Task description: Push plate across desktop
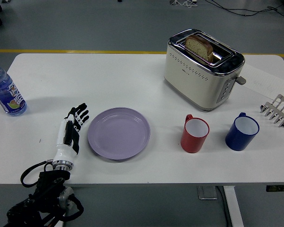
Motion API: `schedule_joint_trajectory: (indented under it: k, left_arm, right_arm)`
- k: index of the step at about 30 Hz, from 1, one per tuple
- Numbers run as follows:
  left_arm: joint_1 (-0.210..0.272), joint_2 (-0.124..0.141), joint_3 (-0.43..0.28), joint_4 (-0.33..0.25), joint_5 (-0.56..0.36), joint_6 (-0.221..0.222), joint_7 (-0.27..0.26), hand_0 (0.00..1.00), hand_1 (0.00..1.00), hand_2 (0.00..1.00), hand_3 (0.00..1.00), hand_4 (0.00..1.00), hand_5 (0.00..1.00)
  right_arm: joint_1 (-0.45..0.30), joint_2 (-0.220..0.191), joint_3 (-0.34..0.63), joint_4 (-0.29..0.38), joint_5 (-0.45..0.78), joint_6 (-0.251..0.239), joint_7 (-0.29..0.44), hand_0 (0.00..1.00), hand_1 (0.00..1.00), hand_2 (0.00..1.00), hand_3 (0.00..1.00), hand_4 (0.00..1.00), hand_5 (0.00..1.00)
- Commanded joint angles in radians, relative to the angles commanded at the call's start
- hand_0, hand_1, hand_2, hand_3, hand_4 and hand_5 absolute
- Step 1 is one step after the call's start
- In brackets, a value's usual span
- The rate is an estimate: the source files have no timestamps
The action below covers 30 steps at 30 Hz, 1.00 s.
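My left hand, flat and open over the table

My left hand [70, 132] reaches forward from the lower left corner, white along the palm and back, black at the fingers [79, 113], which are spread and pointing away from me, holding nothing. My black wrist and looped cables trail behind at the table's near edge.
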Motion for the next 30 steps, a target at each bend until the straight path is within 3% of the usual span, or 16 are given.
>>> schedule_joint_trajectory:
  k: [13,21,30]
  left_arm:
    - [-0.027,0.001,0.098,-0.012,-0.036,-0.006,0.0,0.817,0.837,0.846,0.751,0.475,0.955]
    - [-0.061,-0.008,0.208,-0.016,-0.112,0.012,0.0,0.816,0.836,0.846,0.748,0.476,0.955]
    - [-0.08,-0.018,0.24,-0.032,-0.128,0.011,0.0,0.82,0.837,0.846,0.743,0.476,0.951]
  right_arm:
    - [-0.002,-0.001,0.003,0.0,0.0,0.0,0.003,0.517,0.483,0.594,0.545,0.191,0.275]
    - [-0.01,-0.002,0.008,0.0,-0.009,0.002,-0.001,0.519,0.483,0.594,0.545,0.191,0.275]
    - [-0.013,-0.003,0.007,0.0,-0.007,0.001,0.0,0.518,0.483,0.594,0.545,0.191,0.272]
